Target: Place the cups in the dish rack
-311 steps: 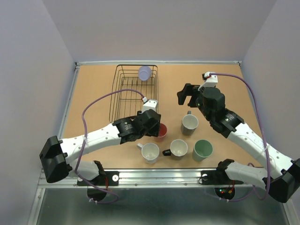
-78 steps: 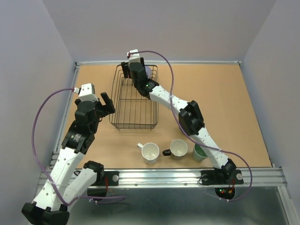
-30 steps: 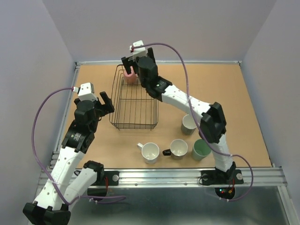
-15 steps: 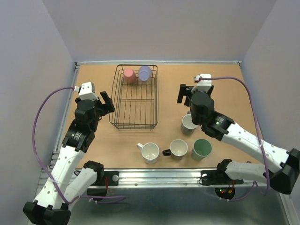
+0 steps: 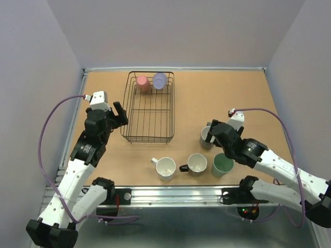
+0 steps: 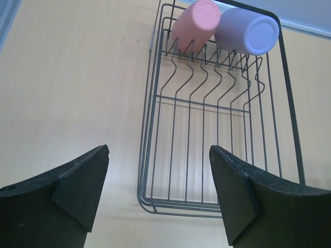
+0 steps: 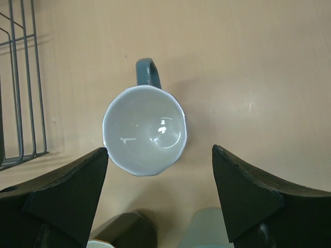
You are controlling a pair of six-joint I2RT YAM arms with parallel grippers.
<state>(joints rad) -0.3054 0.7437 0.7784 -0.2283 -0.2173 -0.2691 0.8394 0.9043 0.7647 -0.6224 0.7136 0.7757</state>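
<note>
The right gripper (image 7: pixel 159 149) hangs open over a gray cup (image 7: pixel 145 137). The left gripper (image 6: pixel 159 148) is open by the rack (image 6: pixel 207 108).

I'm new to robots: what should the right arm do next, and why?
Probably lower the right gripper around the grey mug and close on it. The jaws stand open directly above that mug, which sits upright on the table, and only the pink cup and lavender cup are in the dish rack.
</note>
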